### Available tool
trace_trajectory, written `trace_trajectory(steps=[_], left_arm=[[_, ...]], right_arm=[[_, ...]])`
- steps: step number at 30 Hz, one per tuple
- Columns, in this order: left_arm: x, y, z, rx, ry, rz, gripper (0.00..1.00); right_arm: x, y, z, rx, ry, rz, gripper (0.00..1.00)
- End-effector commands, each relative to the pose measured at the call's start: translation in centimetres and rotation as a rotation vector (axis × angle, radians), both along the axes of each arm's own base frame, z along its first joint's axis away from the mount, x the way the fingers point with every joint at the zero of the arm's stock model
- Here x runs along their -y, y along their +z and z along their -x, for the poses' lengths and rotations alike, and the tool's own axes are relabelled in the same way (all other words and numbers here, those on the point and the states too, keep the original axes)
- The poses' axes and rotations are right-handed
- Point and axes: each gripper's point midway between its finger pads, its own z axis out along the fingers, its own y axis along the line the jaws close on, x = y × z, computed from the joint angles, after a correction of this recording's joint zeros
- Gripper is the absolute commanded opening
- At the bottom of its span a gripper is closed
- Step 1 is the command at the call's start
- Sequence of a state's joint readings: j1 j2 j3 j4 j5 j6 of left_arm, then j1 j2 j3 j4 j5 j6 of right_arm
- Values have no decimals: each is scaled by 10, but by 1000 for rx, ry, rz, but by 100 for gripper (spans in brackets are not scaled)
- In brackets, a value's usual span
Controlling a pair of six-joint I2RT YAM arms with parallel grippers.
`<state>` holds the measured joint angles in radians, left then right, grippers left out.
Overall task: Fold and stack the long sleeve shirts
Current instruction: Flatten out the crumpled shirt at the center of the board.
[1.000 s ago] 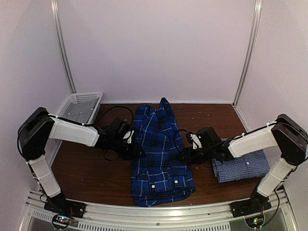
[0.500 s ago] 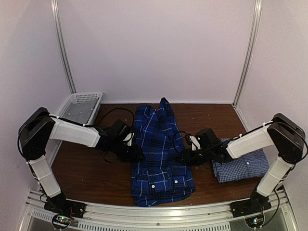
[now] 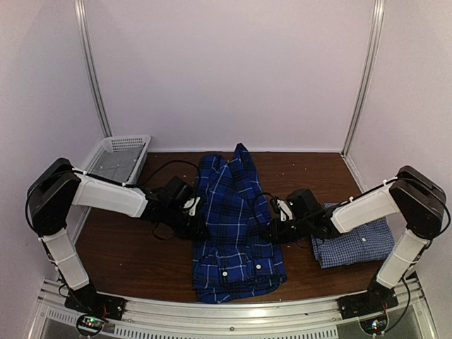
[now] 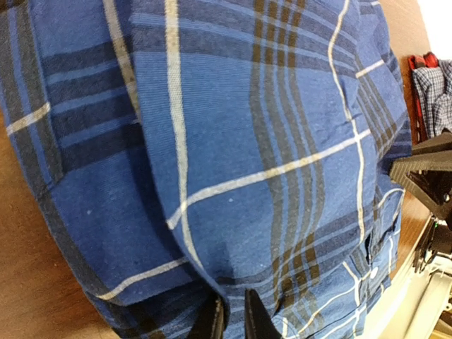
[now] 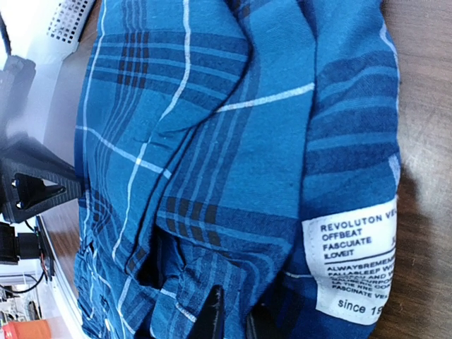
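Dark wood counter [image 3: 134, 258] carries a white mesh basket [image 3: 116, 159] in its far-left corner, well apart from the cloth. Folded small, the pale check shirt [image 3: 353, 244] lies at the right, partly hidden by the right arm. Between the two arms the plaid shirt [image 3: 236, 226] lies mid-counter, its long axis running from the near edge toward the back wall, a narrow end pointing away. The left tool [image 3: 201, 226] pinches its left edge and the right tool [image 3: 272, 229] its right edge, near a white label [image 5: 353, 261] (both sets of jaws nearly together on cloth).
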<state>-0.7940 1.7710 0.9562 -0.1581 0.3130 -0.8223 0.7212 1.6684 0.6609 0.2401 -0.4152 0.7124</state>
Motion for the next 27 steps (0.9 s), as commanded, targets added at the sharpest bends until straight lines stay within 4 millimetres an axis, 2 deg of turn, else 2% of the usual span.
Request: trace_trajectory(steps=[1, 3, 7, 11, 16, 21, 24, 26, 27], left_arm=[[8, 17, -7, 47, 2, 37, 5], [4, 23, -13, 74, 26, 16, 0], [-18, 42, -31, 165, 109, -76, 0], [-52, 71, -53, 237, 199, -114, 0], [-108, 111, -83, 315, 305, -134, 0], [-176, 161, -123, 415, 433, -158, 0], [-216, 197, -153, 482, 502, -175, 0], [-239, 230, -176, 534, 545, -178, 0], [-252, 242, -187, 554, 569, -188, 0]], right_arm=[[0, 8, -4, 23, -5, -11, 4], [2, 13, -7, 38, -13, 0, 0], [8, 35, -16, 96, -41, 31, 0], [21, 66, -33, 176, -90, 79, 0], [50, 104, -58, 250, -160, 124, 0], [100, 144, -95, 328, -259, 184, 0], [141, 176, -126, 379, -343, 208, 0], [171, 196, -147, 398, -400, 220, 0], [185, 214, -159, 427, -431, 220, 0]])
